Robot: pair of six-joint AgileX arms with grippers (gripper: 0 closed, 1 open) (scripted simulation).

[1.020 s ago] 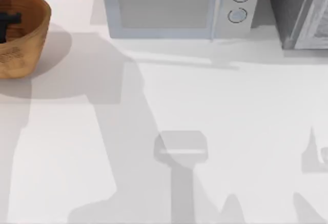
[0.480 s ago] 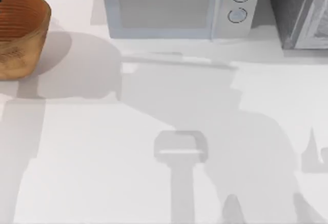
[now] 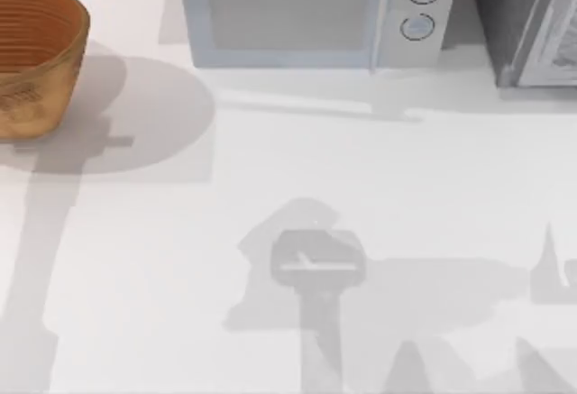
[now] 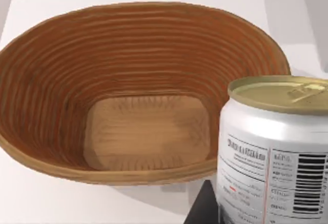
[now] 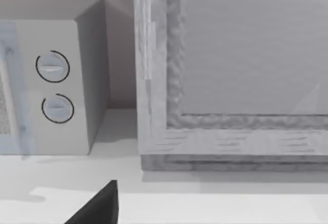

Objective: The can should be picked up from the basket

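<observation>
1. Basket (image 3: 36, 51): round woven wicker, sits at the far left of the table (image 3: 288, 232), partly cut by the top view's left edge. What shows of its ribbed interior there holds no can

2. Left wrist view: basket (image 4: 138, 85) seen from above, floor bare. The can (image 4: 277, 147) sits close to the camera, well in front of the basket rim and above it. White body, printed label with barcode, dull gold top with pull tab

3. A dark fingertip (image 4: 205, 208) of the left gripper touches the can's lower side. Judgement: left gripper is closed on the can and holds it lifted out of the basket; the second finger is hidden

4. Right gripper: one dark finger tip (image 5: 97, 206) shows in the right wrist view; cannot tell whether it is wide or narrow. That camera faces the microwave (image 5: 51, 80) and a grey cabinet (image 5: 230, 70) at the far right, so the arm appears parked

5. Microwave (image 3: 315, 11) stands at the far middle of the table, well apart from the basket

6. Progress, judged: pick-up looks essentially done, can out and clear of the rim. Left to do: hold it securely; watch for slip, since little of the grip is visible
</observation>
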